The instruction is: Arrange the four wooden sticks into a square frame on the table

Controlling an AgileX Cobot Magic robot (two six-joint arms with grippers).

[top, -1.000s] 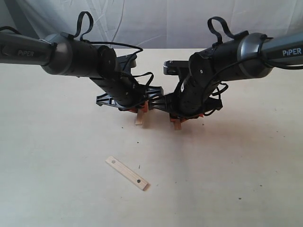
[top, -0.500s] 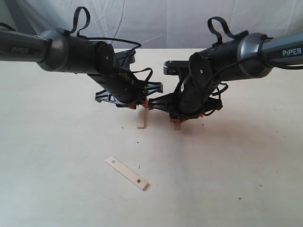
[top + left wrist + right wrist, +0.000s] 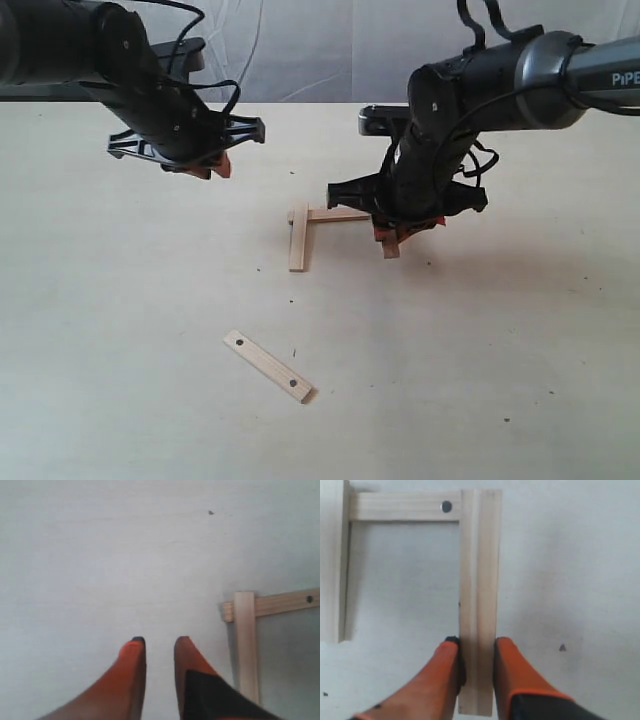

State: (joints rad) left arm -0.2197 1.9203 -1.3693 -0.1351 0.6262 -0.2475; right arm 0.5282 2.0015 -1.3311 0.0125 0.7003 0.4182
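We see the left pincer (image 3: 212,166) hanging above the table (image 3: 120,330), on the left side and well apart from the sticks. In its wrist view its two orange fingers (image 3: 132,665) stand a little spread, with a narrow gap. Nothing is between them, only bare table below.

The right pincer (image 3: 477,642) is low near the middle of the table and is pinching the held stick (image 3: 480,570) close to one end, one finger on each long side. This held stick points away from the pincer. Its far end is in the air above the end of the cross stick (image 3: 402,506), just beside a small dark hole (image 3: 446,506) in that one. The held stick is lifted off the table.

At the other end of the cross stick lies the plain stick (image 3: 298,243). It lies over the cross stick, so a short piece of the cross stick comes out past it. The plain stick and the held stick run side by side, so the three make three sides of a square, open on the side toward the exterior camera.

The loose stick (image 3: 267,366) lies flat and alone on the table, nearer to the exterior camera, slanted and well apart from the other three. It has one dark hole near each end.

Behind the table hangs a white cloth (image 3: 300,45).
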